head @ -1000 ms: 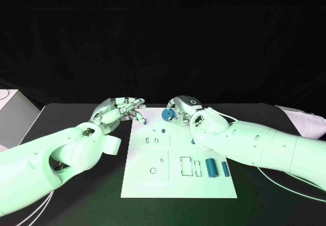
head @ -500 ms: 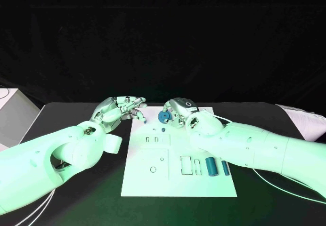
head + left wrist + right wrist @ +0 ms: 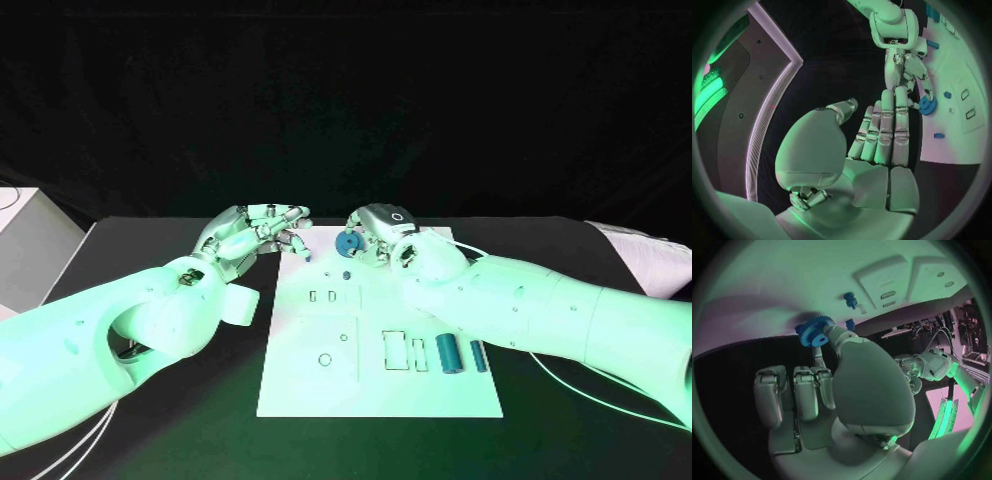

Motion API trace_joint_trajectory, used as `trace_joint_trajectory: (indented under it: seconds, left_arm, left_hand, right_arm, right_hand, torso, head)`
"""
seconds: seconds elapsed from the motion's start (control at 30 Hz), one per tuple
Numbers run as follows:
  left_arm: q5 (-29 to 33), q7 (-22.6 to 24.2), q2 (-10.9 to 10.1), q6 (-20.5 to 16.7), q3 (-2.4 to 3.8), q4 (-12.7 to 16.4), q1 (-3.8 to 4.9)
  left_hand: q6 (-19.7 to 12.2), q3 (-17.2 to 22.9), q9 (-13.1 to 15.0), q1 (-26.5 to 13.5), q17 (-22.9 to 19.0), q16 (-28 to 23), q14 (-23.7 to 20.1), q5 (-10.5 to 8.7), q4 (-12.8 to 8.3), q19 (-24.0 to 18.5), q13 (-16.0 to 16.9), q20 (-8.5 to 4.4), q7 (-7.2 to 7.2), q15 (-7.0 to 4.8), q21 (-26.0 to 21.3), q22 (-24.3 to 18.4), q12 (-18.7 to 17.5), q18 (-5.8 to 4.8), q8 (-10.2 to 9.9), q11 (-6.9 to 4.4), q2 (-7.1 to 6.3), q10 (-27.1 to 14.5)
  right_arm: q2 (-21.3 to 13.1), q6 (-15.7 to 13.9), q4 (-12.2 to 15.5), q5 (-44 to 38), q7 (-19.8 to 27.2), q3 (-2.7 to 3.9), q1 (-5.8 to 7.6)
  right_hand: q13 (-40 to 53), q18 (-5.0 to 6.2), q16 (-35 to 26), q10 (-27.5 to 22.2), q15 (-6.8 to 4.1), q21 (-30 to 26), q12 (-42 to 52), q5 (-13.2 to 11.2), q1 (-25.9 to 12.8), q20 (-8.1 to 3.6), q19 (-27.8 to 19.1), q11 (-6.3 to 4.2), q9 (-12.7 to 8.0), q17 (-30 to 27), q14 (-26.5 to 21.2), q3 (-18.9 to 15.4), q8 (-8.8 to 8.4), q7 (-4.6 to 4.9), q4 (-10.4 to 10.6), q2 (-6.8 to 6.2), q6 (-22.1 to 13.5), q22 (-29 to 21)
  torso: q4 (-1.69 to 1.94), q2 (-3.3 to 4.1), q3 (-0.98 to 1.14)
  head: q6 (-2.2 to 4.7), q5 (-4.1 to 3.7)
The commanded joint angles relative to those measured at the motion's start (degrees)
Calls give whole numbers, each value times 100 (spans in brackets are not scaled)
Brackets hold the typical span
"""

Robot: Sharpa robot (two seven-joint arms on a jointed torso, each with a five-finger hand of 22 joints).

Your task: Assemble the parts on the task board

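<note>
The white task board (image 3: pixel 325 385) lies in the middle of the black table. My right hand (image 3: pixel 381 234) is over the board's far edge and pinches a blue gear (image 3: pixel 351 243) between thumb and a finger; the right wrist view shows the gear (image 3: pixel 814 331) at the fingertips, clear of the board (image 3: pixel 786 275). My left hand (image 3: pixel 260 228) hovers just left of the board's far left corner, fingers stretched out (image 3: pixel 882 131), holding nothing. Two blue cylinders (image 3: pixel 449 353) (image 3: pixel 479 357) lie on the board's right side. A small blue peg (image 3: pixel 346 277) stands near the gear.
Outlined recesses (image 3: pixel 394 351) and small slots (image 3: pixel 323 297) mark the board. Another small blue piece (image 3: pixel 306 259) sits at the board's far left edge. A pale box (image 3: pixel 26 250) stands off the table's left side. White cables (image 3: pixel 606 385) trail under my right arm.
My right hand has edged slightly left with the gear still pinched. The left hand has hardly moved.
</note>
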Motion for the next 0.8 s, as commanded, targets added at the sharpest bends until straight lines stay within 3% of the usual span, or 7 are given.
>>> trace_joint_trajectory:
  seconds: [0.03, 0.8]
  left_arm:
    - [-20, 21, 13, 101, 5, 11, 2]
    - [-20, 10, 8, 104, 5, 11, 2]
  left_hand:
    - [18, 30, 9, 13, 7, 37, -21, 22, -6, -45, 5, 10, 5, -30, 39, 6, -17, 62, -30, 15, -3, -8]
    - [18, 30, 9, 13, 7, 37, -21, 22, -6, -45, 5, 10, 5, -30, 39, 6, -17, 62, -30, 15, -3, -8]
  right_arm:
    - [46, 189, -49, -41, 71, -19, -43]
    - [93, 311, -63, -36, 43, -43, -85]
  right_hand:
    - [1509, -82, 24, 601, -36, 12, 27, -3, -48, -15, 600, -17, 8, 1509, 608, 42, 8, -13, 7, 0, -8, 1507]
    - [1509, -82, 24, 601, -30, 12, 27, -18, -74, -11, 600, -11, 4, 1509, 608, 39, -3, -7, 12, -12, -21, 1507]
  torso:
    - [-6, 0, 1]
    - [-10, 0, 5]
  head:
    - [-12, 6]
    - [-49, 12]
